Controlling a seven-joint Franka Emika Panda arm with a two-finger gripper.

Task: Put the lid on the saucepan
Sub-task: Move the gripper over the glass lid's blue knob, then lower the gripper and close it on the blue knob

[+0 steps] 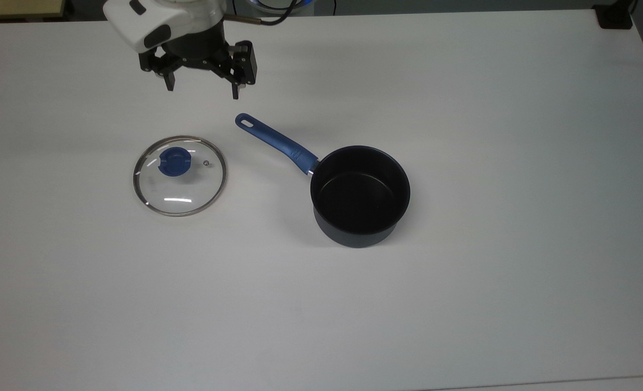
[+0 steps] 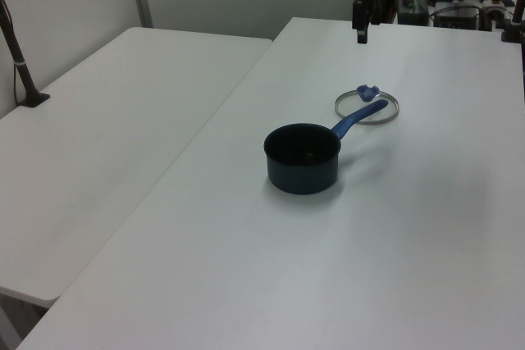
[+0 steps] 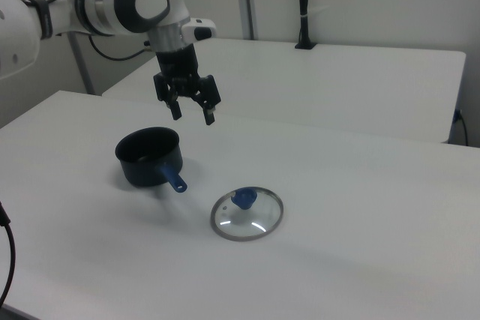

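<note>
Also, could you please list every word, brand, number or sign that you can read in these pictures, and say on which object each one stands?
No text can be read in these pictures.
The lid: only white glints on the glass; no lettering can be made out.
The saucepan: plain dark walls and a plain blue handle, no marking.
The gripper and the white arm housing: dark spots, but no legible label.

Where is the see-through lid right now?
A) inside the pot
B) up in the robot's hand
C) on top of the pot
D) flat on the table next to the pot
D: the lid lies flat on the table beside the saucepan, while the open hand hangs above, empty.
</note>
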